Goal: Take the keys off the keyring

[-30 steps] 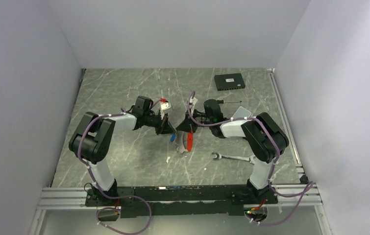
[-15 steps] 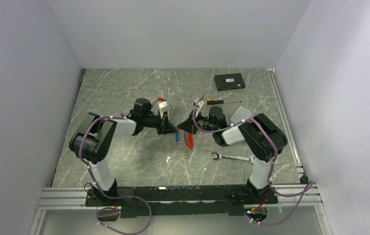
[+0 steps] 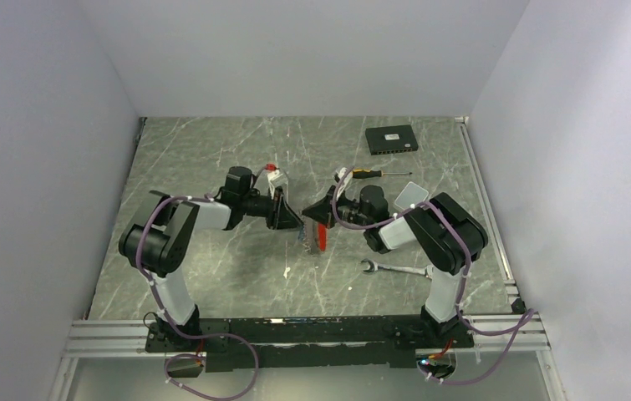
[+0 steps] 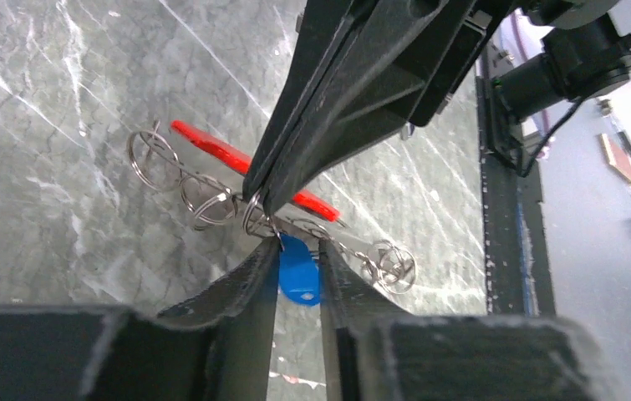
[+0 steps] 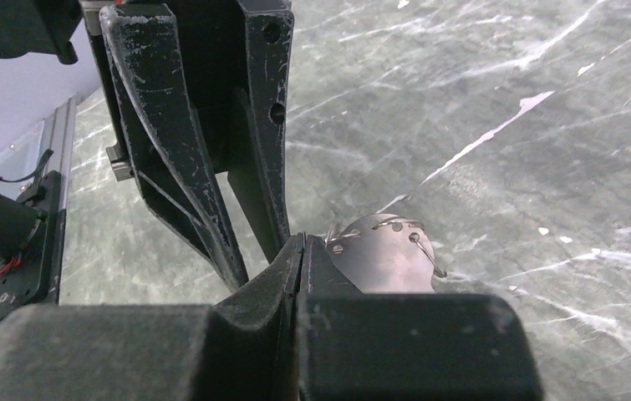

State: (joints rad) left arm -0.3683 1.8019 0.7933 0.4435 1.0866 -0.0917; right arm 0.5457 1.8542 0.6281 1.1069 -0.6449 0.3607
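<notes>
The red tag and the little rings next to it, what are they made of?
The red tag looks like plastic: flat, even colour, soft sheen. The rings look like bare steel wire: thin, silvery, with bright glints. Both are guesses from looks.

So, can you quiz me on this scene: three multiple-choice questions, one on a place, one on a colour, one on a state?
1. The silver open-ended wrench lies: A) flat on the grey marbled table; B) against the back wall; C) in the air.
2. The oblong tag on the thin silvery keyring is: A) green; B) red; C) yellow.
3. The right arm's fingers are: A) wide apart; B) gripping the wrench; C) shut on the keyring.
Answers: A, it rests on the table; B, bright red; C, the tips pinch one ring.
</notes>
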